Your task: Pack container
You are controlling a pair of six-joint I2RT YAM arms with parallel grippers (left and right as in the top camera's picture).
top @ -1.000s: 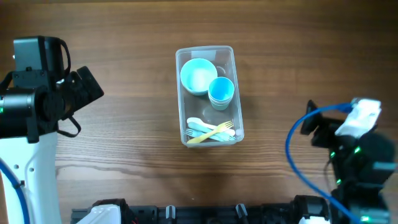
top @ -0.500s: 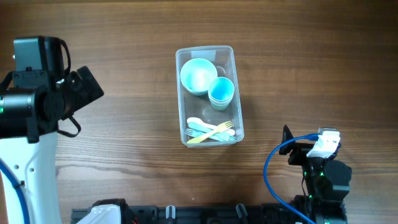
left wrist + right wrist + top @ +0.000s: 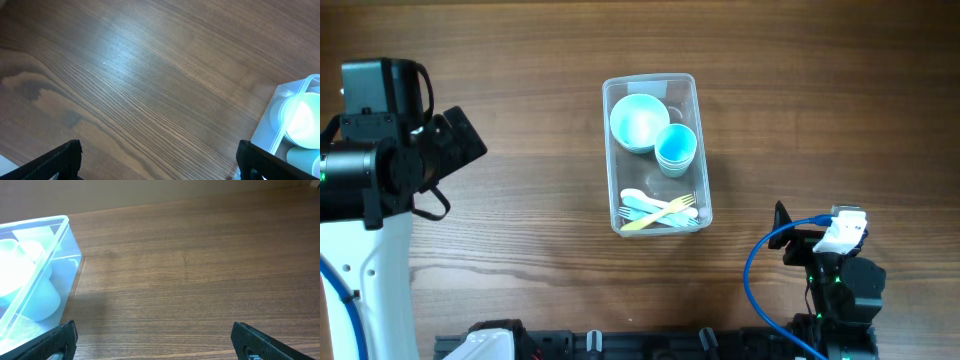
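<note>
The clear plastic container [image 3: 607,150] stands mid-table. It holds a light blue bowl [image 3: 640,122], a blue cup [image 3: 676,147] and pastel cutlery [image 3: 660,210]. My left gripper [image 3: 468,140] is far left of it, open and empty; in the left wrist view [image 3: 160,170] its fingertips stand wide apart over bare wood, with the container [image 3: 265,125] at the right edge. My right gripper [image 3: 788,238] is at the front right, open and empty; in the right wrist view [image 3: 162,342] the container [image 3: 65,275] lies to the left.
The table is dark wood. The left arm's white base [image 3: 365,280] stands at the front left. A blue cable [image 3: 760,270] loops beside the right arm. A black rail [image 3: 620,345] runs along the front edge.
The right arm has pulled back toward the front edge and dropped lower over the last second, then stayed still. The left arm and the container have not moved.
</note>
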